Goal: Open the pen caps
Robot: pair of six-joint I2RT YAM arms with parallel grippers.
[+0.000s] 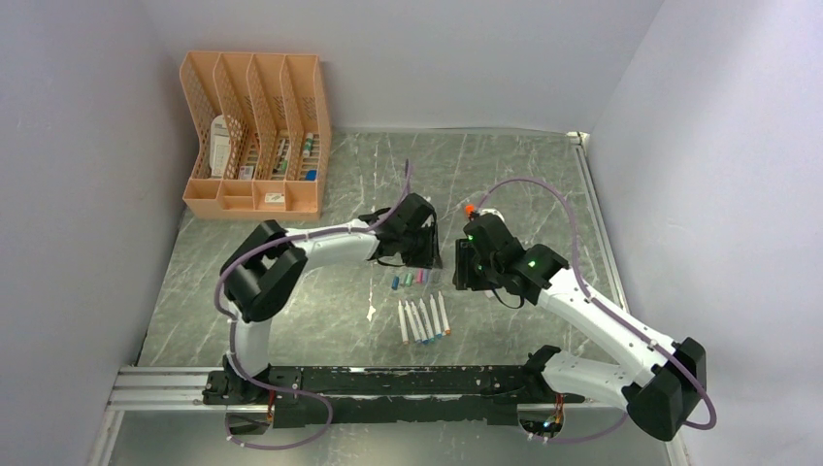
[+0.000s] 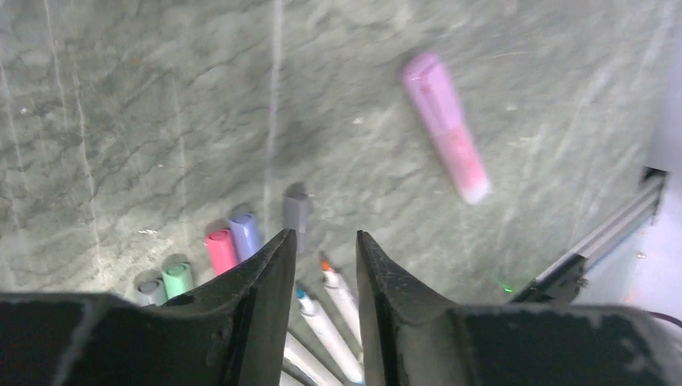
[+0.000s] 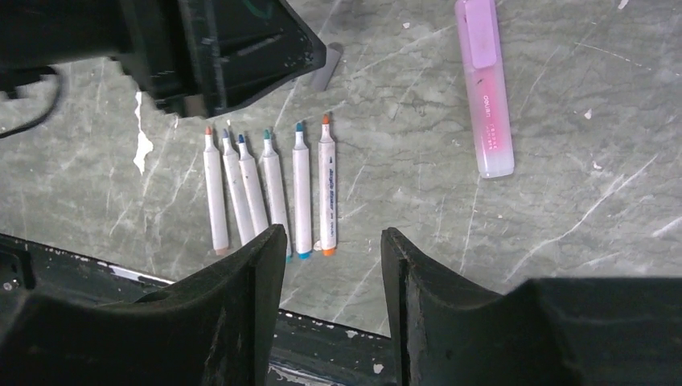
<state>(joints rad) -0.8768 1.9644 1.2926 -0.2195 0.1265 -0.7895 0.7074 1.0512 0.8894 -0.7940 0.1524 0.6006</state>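
Mostly done — pen caps [image 2: 245,233] off six pens [image 3: 301,193], pink highlighter [image 3: 490,121] still capped; left gripper [image 2: 323,237], right gripper [image 3: 334,233] part-open, empty.

Six loose caps [image 1: 415,279] in a row near the worktop's [image 1: 330,340] middle.
Blue, grey, teal [image 2: 177,279], pink [image 2: 219,251], blue [image 2: 245,233] and grey [image 2: 296,211] lie side by side; the purple cap [image 3: 480,32] sits on its barrel [image 3: 490,121], apart to their right.
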